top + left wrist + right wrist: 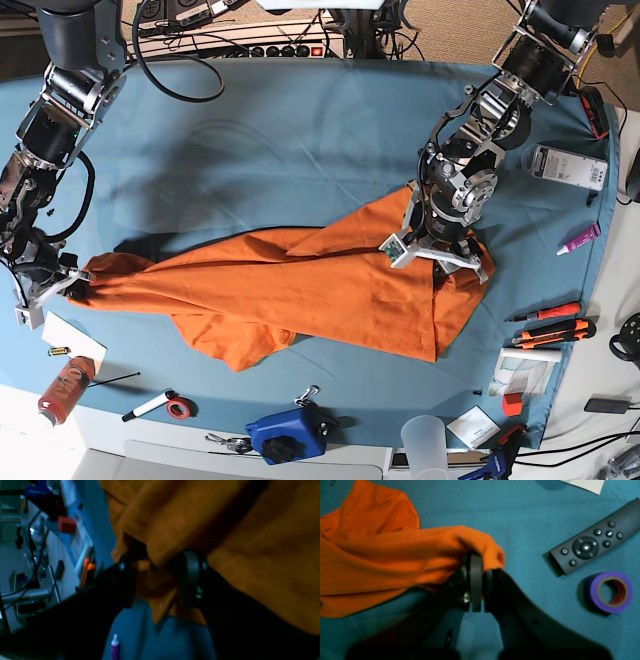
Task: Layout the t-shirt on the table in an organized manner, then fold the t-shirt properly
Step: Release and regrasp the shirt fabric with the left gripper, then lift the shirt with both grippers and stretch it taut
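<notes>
The orange t-shirt (300,280) lies stretched and twisted across the teal table (280,140). At the table's left edge in the base view, my right gripper (50,290) holds one end of it. The right wrist view shows that gripper (480,565) shut on a bunched fold of the t-shirt (382,555), well above the table (532,510). My left gripper (437,255) sits over the shirt's right part, where the cloth rises to it. In the left wrist view its fingers (190,577) stand part open with a thick bunch of t-shirt (250,542) between them.
A black remote (590,546) and a purple tape roll (608,591) lie right of my right gripper in the right wrist view. A purple tube (580,238), orange-handled tools (545,320) and a white box (568,165) sit near the right edge. A blue object (290,435), a marker (150,405) and a cup (425,440) line the front.
</notes>
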Tool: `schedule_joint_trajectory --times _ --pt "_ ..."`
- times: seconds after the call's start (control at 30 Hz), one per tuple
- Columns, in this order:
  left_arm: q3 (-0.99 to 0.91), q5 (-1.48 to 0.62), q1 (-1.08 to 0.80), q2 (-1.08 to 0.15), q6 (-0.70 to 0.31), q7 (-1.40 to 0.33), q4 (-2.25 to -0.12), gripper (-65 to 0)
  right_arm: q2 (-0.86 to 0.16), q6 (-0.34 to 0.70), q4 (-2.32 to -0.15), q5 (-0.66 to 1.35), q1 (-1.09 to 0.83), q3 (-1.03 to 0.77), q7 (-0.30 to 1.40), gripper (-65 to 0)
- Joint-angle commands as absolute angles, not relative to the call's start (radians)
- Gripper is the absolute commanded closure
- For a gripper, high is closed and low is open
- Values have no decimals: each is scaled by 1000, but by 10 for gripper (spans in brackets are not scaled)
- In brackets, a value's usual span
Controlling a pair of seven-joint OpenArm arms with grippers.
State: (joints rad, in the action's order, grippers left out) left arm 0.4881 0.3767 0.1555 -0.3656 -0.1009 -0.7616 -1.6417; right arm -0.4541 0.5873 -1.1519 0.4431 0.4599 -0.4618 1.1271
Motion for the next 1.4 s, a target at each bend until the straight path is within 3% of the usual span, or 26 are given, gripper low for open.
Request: schedule_joint_trajectory --times 0.0,0.2,0.43,0.57,0.9,1.0,1.17,1.37 --pt "482 384 175 -368 -88 -763 -1672 -253 -479 587 -1171 455 487 -465 1107 0" --pt "482 292 175 -368 -86 -788 -1760 -150 -479 587 -1171 455 487 -464 1107 0" --pt "482 231 174 -366 -276 -778 -1758 -168 -479 587 -1171 455 487 -464 1107 0" --pt "482 269 175 -366 -279 -736 -1751 -234 -479 587 -1171 455 487 -464 1107 0" --pt "482 295 175 -366 -289 -632 -1713 -236 -479 587 -1171 455 487 -464 1107 0" --pt "482 285 175 -365 -259 -593 -1654 -177 -479 587 -1171 456 487 -464 1107 0" --pt "482 218 183 -363 -112 -570 -1585 -9 -479 587 -1171 457 487 -465 1107 0" --pt "481 212 189 -336 72 -682 -1645 0 -479 590 -1171 475 487 -464 1107 0"
